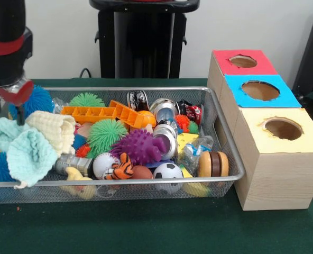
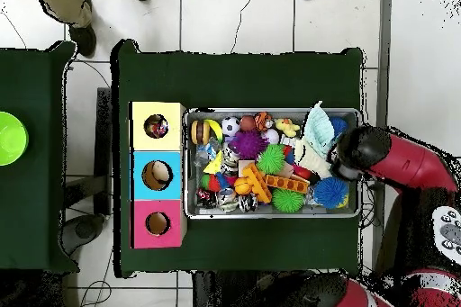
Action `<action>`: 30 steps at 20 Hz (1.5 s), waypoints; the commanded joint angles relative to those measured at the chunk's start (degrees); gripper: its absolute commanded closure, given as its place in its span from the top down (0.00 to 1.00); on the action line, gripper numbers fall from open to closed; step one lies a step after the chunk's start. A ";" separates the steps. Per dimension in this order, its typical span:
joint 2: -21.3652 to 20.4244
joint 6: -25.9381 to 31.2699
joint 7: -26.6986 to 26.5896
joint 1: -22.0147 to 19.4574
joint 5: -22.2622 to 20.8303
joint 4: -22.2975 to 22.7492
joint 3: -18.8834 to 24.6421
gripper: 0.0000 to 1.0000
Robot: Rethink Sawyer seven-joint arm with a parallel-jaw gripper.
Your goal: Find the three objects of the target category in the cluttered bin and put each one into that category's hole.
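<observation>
The table [image 1: 146,233] is covered with a dark green cloth; two items rest directly on it. A wire mesh bin [image 1: 146,188] filled with mixed toys and cloths sits on the cloth; a wooden box [image 1: 273,174] stands just beside it, at the bin's right end in the front view. The box top carries three round holes, on red, blue and yellow panels.

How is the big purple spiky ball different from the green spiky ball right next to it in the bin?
The purple spiky ball has thick, stubby bumps; the green spiky ball has fine, hair-like spikes. The purple one lies nearer the bin's front rim, beside the tiger toy, while the green one sits just behind it, in front of the orange plastic piece. Both are round, similar in size, and rest among the clutter.
</observation>
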 commanded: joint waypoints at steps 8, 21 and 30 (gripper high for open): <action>-2.14 5.08 -2.54 1.09 1.20 6.52 8.53 1.00; -6.52 9.33 4.20 4.97 6.25 9.15 9.40 1.00; -0.61 2.41 4.86 5.15 5.70 7.59 8.62 1.00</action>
